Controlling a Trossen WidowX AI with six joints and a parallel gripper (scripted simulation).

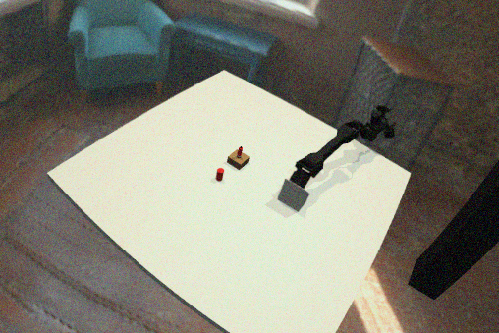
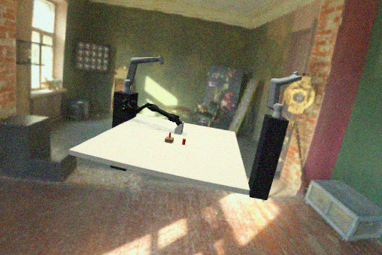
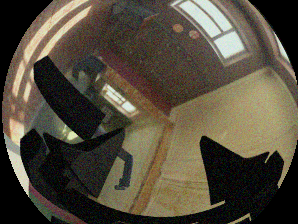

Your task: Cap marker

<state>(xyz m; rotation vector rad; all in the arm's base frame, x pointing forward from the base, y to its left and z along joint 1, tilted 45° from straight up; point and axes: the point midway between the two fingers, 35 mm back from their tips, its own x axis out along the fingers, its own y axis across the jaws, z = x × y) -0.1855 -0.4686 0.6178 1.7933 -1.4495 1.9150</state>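
The marker (image 1: 240, 152) (image 2: 169, 135) stands upright in the brown holder block (image 1: 237, 164) (image 2: 169, 140), its dark red upper end uncovered. The red cap (image 1: 220, 175) (image 2: 183, 141) stands on the table (image 1: 147, 154) (image 2: 210, 163) a short way from the block, apart from it. My gripper (image 3: 164, 136) is open, its two dark fingers wide apart with nothing between them in the wrist view. In the top view it is raised at the end of the arm near the table's right edge, far from marker and cap. Neither of them shows in the wrist view.
The arm's grey base plate (image 1: 293, 195) (image 2: 179, 129) stands on the table, with the arm stretched away from the block. A black pillar (image 1: 457, 238) (image 2: 266, 156) stands beyond the table edge; another black pillar (image 2: 120, 108) stands behind the gripper end in the exterior view.
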